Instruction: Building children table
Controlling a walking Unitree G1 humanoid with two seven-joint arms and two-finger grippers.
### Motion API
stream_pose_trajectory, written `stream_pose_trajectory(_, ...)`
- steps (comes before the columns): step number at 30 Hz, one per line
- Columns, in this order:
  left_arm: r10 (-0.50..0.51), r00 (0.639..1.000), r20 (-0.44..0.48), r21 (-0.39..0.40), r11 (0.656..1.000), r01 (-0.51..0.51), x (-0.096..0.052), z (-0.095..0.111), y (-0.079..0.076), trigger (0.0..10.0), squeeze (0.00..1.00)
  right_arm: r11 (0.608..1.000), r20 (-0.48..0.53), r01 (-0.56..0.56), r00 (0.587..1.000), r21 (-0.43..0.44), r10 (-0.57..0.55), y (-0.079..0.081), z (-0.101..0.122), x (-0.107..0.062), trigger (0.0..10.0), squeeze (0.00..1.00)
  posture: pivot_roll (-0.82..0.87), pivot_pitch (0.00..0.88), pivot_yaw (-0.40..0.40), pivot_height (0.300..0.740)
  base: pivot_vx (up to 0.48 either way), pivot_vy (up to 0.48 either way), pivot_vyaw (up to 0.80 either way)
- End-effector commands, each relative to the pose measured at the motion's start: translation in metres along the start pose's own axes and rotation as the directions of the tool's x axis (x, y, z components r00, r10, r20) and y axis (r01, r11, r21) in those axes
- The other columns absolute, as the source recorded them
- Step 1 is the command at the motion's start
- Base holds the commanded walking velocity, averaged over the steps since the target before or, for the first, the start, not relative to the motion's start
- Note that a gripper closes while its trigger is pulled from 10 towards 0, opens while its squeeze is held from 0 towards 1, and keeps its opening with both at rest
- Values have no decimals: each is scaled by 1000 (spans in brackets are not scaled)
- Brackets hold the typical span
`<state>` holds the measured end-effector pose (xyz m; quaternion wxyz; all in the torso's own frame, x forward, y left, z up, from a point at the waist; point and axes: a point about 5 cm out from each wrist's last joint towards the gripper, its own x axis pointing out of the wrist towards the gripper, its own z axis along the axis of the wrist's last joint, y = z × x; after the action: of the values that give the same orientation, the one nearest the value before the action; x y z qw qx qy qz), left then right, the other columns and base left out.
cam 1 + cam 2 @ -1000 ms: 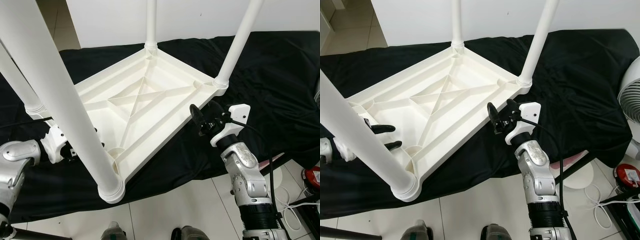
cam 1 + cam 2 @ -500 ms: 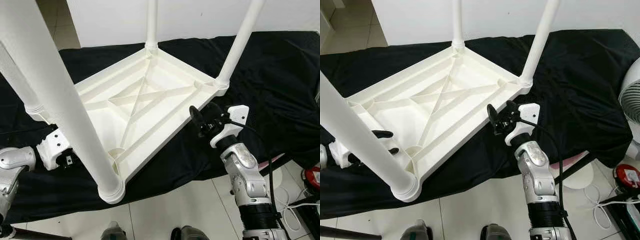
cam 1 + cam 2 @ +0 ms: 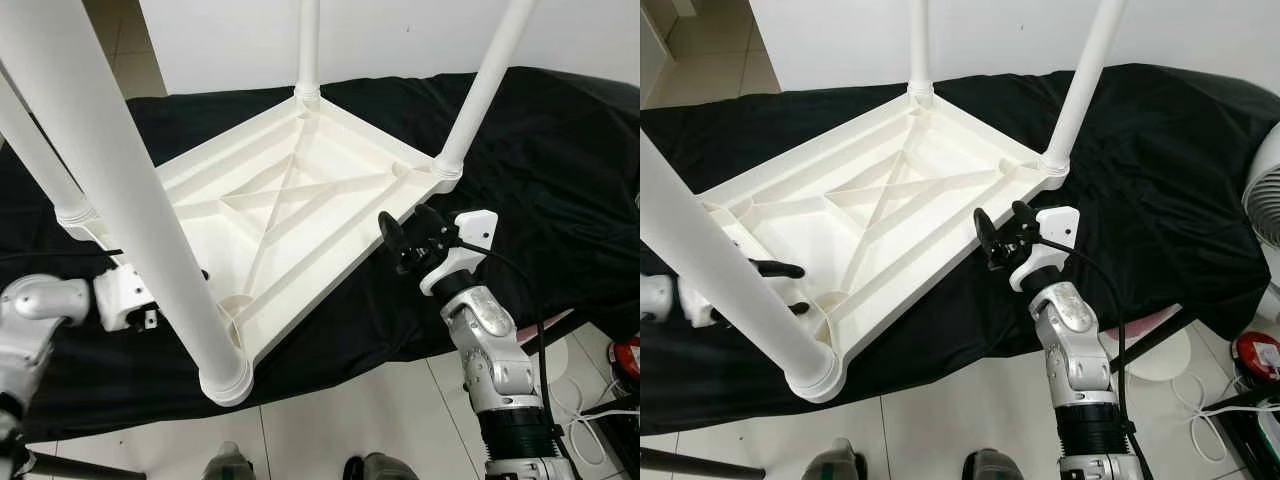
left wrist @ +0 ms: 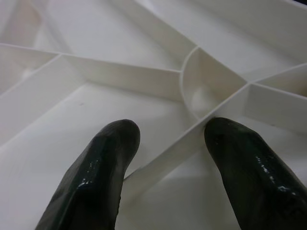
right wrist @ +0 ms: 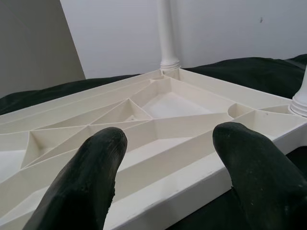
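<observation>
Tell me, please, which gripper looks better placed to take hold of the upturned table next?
Probably the left gripper: its open fingers already reach over the tabletop rim beside the near leg; the right gripper hangs just outside the edge.

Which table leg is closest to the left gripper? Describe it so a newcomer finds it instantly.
On the black cloth lies an upturned white table, four legs pointing up. The leg at the corner closest to the camera stands just beside the left gripper. It looks thickest, and its collar is near the cloth's front edge.

Upturned table (image 3: pixel 290 215) on cloth (image 3: pixel 560 170); left pincer (image 3: pixel 788 289) at left edge, right pincer (image 3: pixel 402 232) at right.
</observation>
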<state>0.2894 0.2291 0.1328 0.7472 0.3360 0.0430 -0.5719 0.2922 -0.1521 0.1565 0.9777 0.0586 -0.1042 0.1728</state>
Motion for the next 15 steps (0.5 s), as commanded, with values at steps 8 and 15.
stream_pose_trajectory(8,-89,995,-37,58,994,91,10,0,0,10000,0,1000,2,17,1000,-8,-17,-1,0,-3,10000,0,94,78,27,740,0,0,0)
stream_pose_trajectory(15,-171,984,-54,76,982,175,16,-3,-5,10000,0,1000,0,20,1000,-9,-20,0,-2,-3,10000,0,89,70,38,740,0,0,0)
